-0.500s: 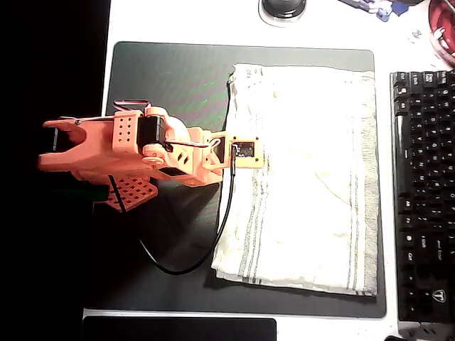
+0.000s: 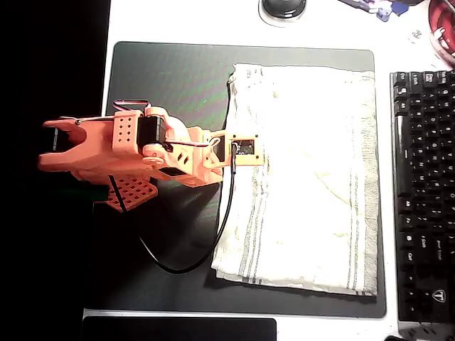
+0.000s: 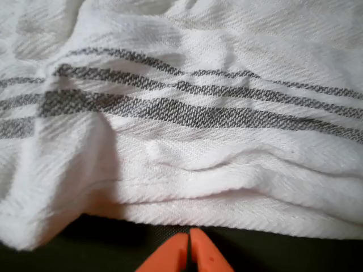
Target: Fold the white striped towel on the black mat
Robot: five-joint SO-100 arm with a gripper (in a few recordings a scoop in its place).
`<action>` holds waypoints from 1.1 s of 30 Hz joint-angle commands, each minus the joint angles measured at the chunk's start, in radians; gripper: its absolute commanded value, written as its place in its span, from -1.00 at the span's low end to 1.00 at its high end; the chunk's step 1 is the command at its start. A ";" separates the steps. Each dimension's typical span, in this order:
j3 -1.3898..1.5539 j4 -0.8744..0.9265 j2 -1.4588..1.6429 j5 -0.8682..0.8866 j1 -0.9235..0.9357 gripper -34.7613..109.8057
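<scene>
Across the black mat (image 2: 170, 78) the white striped towel (image 2: 306, 177) lies spread flat, ready for folding. At its left hem, the hand (image 3: 190, 252) sits low with tips pressed together, gripping nothing, probably lining up a pinch.

One white striped towel (image 2: 306, 177) lies on one black mat (image 2: 170, 85). One orange arm reaches over the mat's left half, ending in one gripper (image 3: 190, 249) at the towel's left edge, its two fingertips pressed together. One black keyboard (image 2: 423, 192) sits right of the mat. Two stripe bands show on the towel in the overhead view
</scene>
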 commanded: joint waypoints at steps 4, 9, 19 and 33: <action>0.021 0.009 0.025 -0.026 -0.008 -0.52; -0.043 -0.009 -0.026 -0.021 -0.037 -0.52; -0.397 0.014 -0.302 0.091 -0.149 -0.52; -1.017 -0.207 -1.085 0.393 -0.396 -0.52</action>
